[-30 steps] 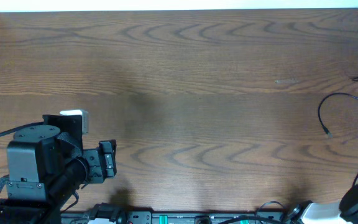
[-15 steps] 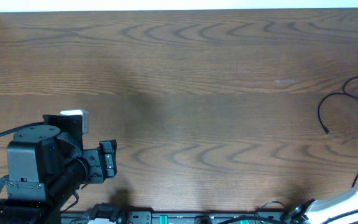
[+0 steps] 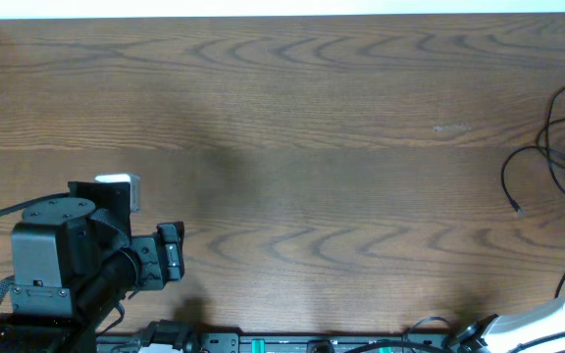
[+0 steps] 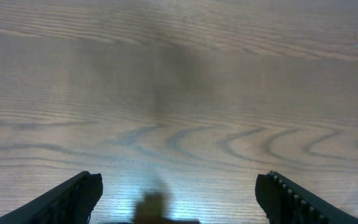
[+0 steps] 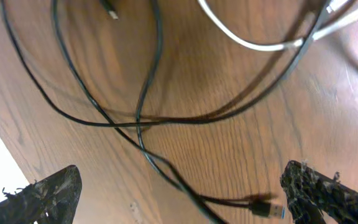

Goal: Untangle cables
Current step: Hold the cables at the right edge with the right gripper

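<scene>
The cables lie at the far right edge of the table, well apart from the left arm. In the right wrist view, thin black strands cross one another in loose loops; how many separate black cords these make cannot be told. One white cable curves above them. Two small plug ends show, one near the top and one blue-tipped near the bottom. The right gripper hangs over this tangle with its two fingers spread wide, holding nothing. The left gripper is also spread apart, over bare wood at the table's near left.
</scene>
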Controlling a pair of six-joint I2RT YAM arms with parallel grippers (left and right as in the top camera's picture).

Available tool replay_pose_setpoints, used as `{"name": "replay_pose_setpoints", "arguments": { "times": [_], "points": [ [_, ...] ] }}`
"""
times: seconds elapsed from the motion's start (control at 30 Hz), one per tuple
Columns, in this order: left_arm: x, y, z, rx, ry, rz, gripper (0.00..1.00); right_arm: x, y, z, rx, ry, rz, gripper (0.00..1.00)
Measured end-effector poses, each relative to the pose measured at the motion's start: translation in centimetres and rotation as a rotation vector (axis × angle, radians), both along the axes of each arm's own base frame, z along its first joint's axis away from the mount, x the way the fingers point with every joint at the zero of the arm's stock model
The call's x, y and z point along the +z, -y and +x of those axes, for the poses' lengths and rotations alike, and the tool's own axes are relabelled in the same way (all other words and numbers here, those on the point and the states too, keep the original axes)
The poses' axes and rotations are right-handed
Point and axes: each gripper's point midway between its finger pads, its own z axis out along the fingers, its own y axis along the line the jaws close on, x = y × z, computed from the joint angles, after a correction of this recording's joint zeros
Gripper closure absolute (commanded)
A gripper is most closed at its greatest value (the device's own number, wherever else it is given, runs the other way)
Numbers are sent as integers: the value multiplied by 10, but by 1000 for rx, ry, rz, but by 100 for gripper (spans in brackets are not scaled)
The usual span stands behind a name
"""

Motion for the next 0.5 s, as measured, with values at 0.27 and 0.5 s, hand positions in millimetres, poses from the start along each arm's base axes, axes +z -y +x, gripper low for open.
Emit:
{"name": "replay_pose_setpoints", "arguments": {
  "times": [0.27, 0.5],
  "points": [
    [-4, 0, -5, -10, -24, 10, 15, 37, 30, 50, 184, 241, -237, 1],
    [-4, -1, -5, -20, -24, 18, 15, 106, 1, 87, 578, 449, -517, 1]
  ]
}}
